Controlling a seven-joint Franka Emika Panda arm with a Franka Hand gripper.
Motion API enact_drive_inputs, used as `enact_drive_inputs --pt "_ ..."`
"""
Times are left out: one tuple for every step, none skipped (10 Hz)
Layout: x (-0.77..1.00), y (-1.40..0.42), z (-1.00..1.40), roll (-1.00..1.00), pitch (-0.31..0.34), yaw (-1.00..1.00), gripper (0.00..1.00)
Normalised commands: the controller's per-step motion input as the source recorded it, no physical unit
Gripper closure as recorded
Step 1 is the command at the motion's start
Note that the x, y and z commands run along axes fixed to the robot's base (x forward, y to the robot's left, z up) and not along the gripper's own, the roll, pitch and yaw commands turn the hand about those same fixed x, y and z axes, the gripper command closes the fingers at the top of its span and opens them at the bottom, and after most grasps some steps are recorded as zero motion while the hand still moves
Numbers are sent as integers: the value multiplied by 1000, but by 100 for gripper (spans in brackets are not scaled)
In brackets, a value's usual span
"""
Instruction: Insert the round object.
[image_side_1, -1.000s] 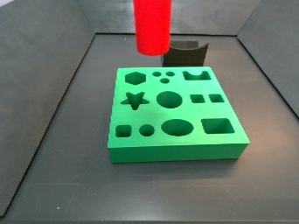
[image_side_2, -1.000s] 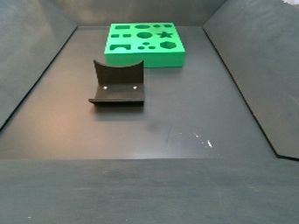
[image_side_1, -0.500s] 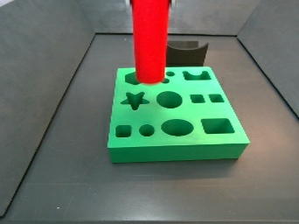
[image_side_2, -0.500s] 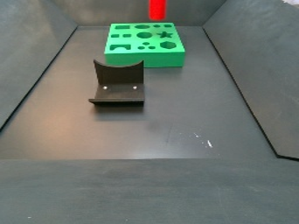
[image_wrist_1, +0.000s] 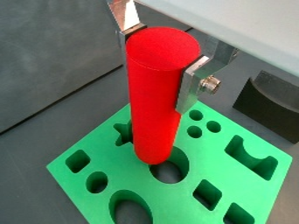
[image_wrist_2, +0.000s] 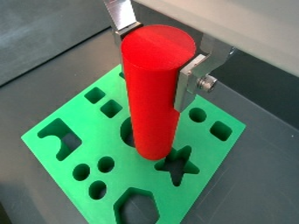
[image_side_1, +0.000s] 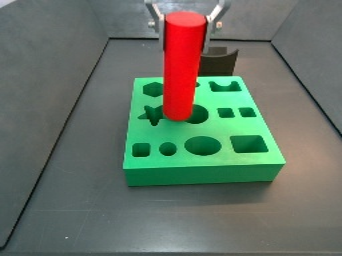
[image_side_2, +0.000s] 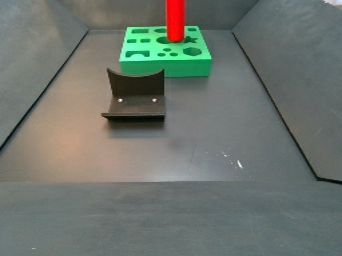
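My gripper (image_wrist_1: 160, 54) is shut on the top of the round object (image_wrist_1: 156, 96), a tall bright-red cylinder held upright. It shows in both wrist views (image_wrist_2: 155, 92) and in both side views (image_side_1: 183, 70) (image_side_2: 175, 20). The silver fingers (image_wrist_2: 191, 77) press its two sides. Its lower end hangs just above the green block (image_side_1: 201, 143), between the round hole (image_wrist_1: 170, 169) in the block's middle and the star hole. The tip has not entered the hole. The green block has several shaped holes, among them a star (image_wrist_2: 177, 166).
The dark fixture (image_side_2: 134, 96) stands on the floor apart from the green block (image_side_2: 166, 52); in a side view it (image_side_1: 219, 57) shows behind the block. Dark walls (image_side_1: 80, 70) enclose the floor on the sides.
The gripper has come down with the red cylinder and moved toward the block's middle; the cylinder's lower end now hangs between the round centre hole and the star hole, and the fingers have come into view.
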Motion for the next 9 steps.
enact_drive_inputs --pt "280 0 -237 0 0 -103 100" --pt "357 0 -240 0 0 -140 100" --pt "489 0 -229 -33 0 -274 100" --pt "477 0 -257 0 0 -229 100" --pt "426 0 -274 0 14 -180 100" --pt "426 0 -286 0 26 -157 100" --pt "417 0 -291 0 37 -163 100" --pt "280 0 -286 39 44 -126 100" --pt "94 23 -229 89 46 -46 100"
